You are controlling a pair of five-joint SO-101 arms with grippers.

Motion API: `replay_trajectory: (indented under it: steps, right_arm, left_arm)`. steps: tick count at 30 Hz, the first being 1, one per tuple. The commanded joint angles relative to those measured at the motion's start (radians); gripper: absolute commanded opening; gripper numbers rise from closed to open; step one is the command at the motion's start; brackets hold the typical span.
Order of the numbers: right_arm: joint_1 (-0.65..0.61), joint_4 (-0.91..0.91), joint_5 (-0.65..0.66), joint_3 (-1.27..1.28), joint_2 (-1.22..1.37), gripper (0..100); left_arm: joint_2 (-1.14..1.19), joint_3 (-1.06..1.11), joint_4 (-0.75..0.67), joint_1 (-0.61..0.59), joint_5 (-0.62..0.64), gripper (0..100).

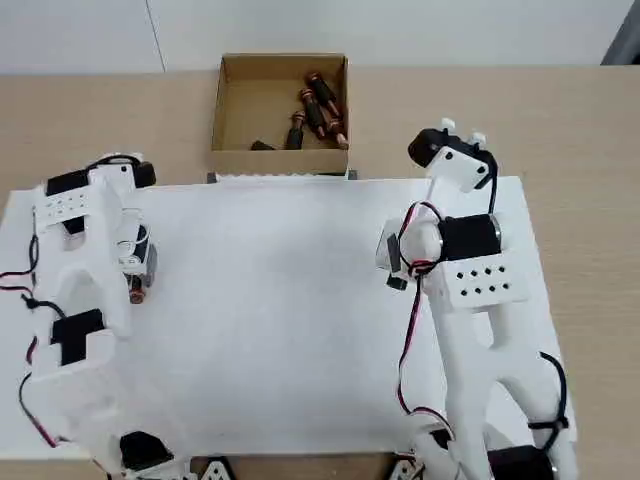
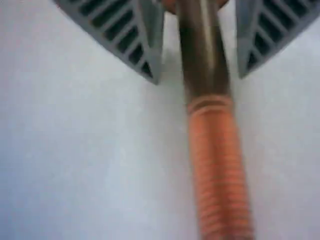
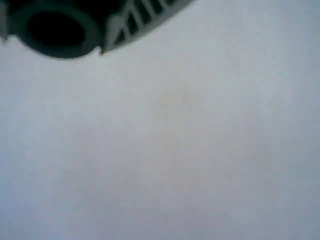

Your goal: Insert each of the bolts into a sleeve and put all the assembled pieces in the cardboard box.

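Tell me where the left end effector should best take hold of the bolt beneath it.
Grip the bolt on its dark smooth section, not the copper thread. It is probably best to close across its long axis from the sides: the left end effector straddles that section, fingers apart.

cardboard box [image 1: 228, 100]: plain brown, darker inside. Pieces [image 1: 318, 105] inside the box: brown-black bodies, copper-orange ends. table [image 1: 100, 110] around the box: light tan, faint wood grain. Sheet [image 1: 290, 320] just in front of the box: plain white. Left arm [image 1: 80, 270] and right arm [image 1: 475, 285], both in front of the box: white shells, black motors, red and black wires. Left pincer [image 2: 199, 75]: grey with a dark slat pattern. Sleeve [image 2: 202, 55]: black, round open end. Bolt [image 2: 220, 175]: copper-orange, fine ringed thread.
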Motion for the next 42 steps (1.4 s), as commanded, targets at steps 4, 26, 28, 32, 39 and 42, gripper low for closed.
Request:
replay_trajectory:
  steps: [4, 26, 28, 32, 39, 42]
  right_arm:
    - [-0.007, -0.021, 0.011, -0.008, -0.041, 0.3]
    - [-0.008, -0.01, 0.008, -0.006, -0.042, 0.3]
    - [-0.008, -0.008, 0.008, -0.005, -0.042, 0.3]
    - [-0.01, -0.008, -0.015, -0.005, -0.042, 0.3]
    - [-0.012, 0.038, -0.055, -0.005, -0.042, 0.3]
    - [-0.012, 0.062, -0.055, -0.005, -0.042, 0.3]
  left_arm:
    - [-0.011, -0.024, -0.006, -0.002, -0.002, 1]
    - [-0.295, -0.094, 0.192, 0.106, 0.816, 1]
    - [-0.293, -0.094, 0.19, 0.106, 1.017, 1]
    - [-0.293, -0.093, 0.19, 0.106, 1.387, 1]
    - [-0.293, -0.09, 0.19, 0.106, 1.83, 1]
    - [-0.293, -0.09, 0.176, 0.106, 1.843, 1]
